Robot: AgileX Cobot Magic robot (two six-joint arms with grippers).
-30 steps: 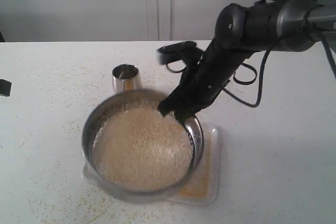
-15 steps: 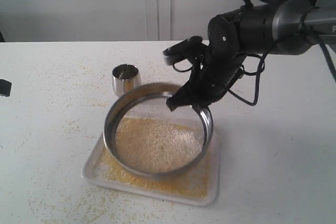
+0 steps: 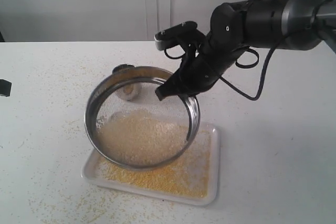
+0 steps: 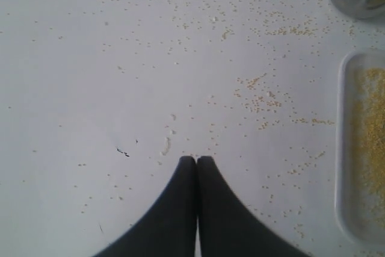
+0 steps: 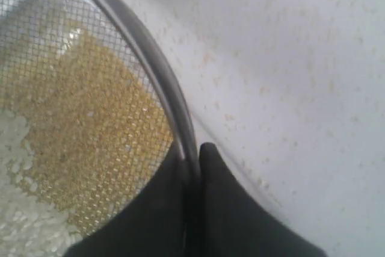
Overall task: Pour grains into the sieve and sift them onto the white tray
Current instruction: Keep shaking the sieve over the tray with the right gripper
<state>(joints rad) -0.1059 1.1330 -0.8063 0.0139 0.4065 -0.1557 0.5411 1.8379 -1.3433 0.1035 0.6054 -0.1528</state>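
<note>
- Right tool (image 3: pixel 167 91): clenched on the far-right part of the sieve (image 3: pixel 89 114) rim. On the wrist cam the steel ring runs right between the two fingers, one inside over the mesh and one outside.
- The sieve is off the white tray (image 3: pixel 215 161), hanging above it and tipped so the open side faces my exterior camera. The held edge is the high one, and the low edge sits over the tray's left half.
- The grains (image 3: pixel 139 140) are piled pale and beige in the lower part of the mesh, with the upper mesh near the tool mostly bare.
- There's a layer of finer yellow stuff on the tray floor under and to the right of the sieve. I can see it through the mesh on the right wrist cam too.
- Small steel cup (image 3: pixel 122 68) stands behind the sieve, partly hidden by it.
- Left tool (image 4: pixel 197 159): fingers pressed together, nothing between them. It's over the desk (image 3: pixel 273 156), well off to the left, with a tray edge and the cup at the side of its view.
- Loose grains are scattered all over the desk.
</note>
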